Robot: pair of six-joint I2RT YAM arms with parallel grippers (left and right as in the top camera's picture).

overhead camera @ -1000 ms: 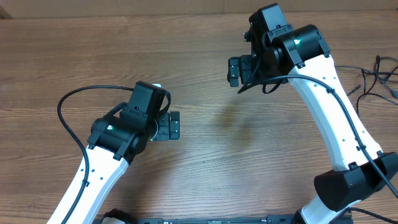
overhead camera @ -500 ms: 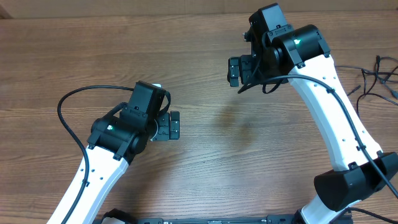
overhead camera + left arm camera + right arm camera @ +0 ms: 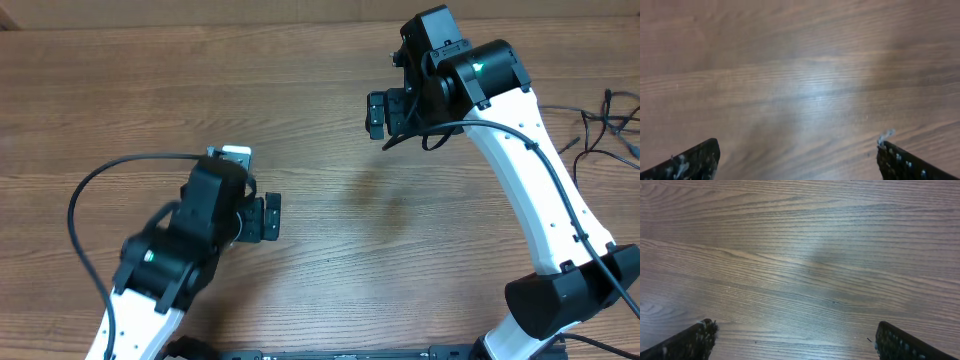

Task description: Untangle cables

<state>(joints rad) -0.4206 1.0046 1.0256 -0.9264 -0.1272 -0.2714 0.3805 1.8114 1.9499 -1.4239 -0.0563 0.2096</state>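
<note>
The cables are a loose bunch of thin black cords at the far right edge of the table, seen only in the overhead view and partly cut off by the frame. My right gripper is open and empty over bare wood at the upper middle, well left of the cables. My left gripper is open and empty over bare wood left of centre. The left wrist view and the right wrist view show only wood grain between the spread fingertips.
The wooden table fills the view. A thick black wire loops off my left arm at the left. The right arm's white links run down the right side to its base at the front edge.
My left arm has drawn back toward the front left, and its gripper has shifted a little left and nearer the front edge. The right arm has not moved.
</note>
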